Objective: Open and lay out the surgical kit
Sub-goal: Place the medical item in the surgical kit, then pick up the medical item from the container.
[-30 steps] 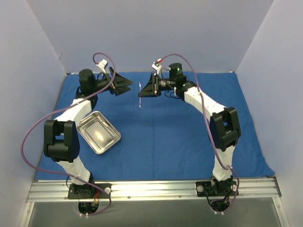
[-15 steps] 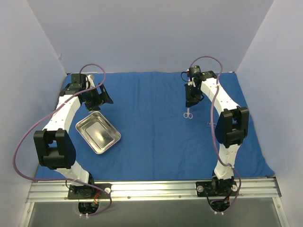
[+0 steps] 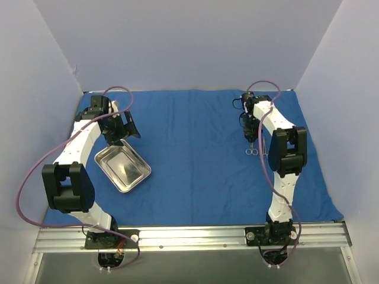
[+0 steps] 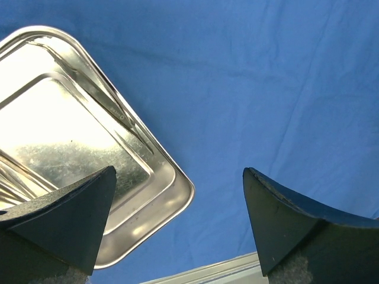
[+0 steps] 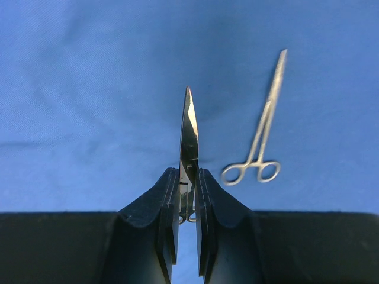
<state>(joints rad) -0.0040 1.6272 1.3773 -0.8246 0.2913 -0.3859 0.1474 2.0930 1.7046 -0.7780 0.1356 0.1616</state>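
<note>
- Cloth wrap [image 3: 195, 160] of royal blue lies opened out as one large sheet, covering the table from the back wall to the near rail, with soft wrinkles across it.
- Steel tray [image 3: 121, 168], small, shiny and rectangular with rounded corners, sits on the left part of the sheet, turned at an angle to the table's edges. Metal instruments show inside it.
- Scissors [image 5: 189, 136], thin and silvery, are on the right side of the sheet, pinched in the right gripper [image 5: 188, 189]. The fingers press on the shanks just above the ring handles, and the closed blades point away from the wrist camera.
- From overhead, the ring handles show just below that gripper, close over the cloth. Whether they touch it cannot be told.
- A second instrument [image 5: 263, 127], a slim clamp-like pair with two ring handles, lies flat on the cloth just beside the held scissors, on the right in the wrist view. It is roughly parallel to them and apart from them.
- Left gripper [image 4: 179, 177] hangs over the far corner of the tray with its fingers spread wide and nothing between them. The wrist view shows the tray's corner and bare blue cloth in the gap.
- Both arms reach from bases on the metal rail [image 3: 189, 236] at the near edge, each trailing a purple cable.
- Pale lavender walls [image 3: 189, 41] close in the back and both sides.
</note>
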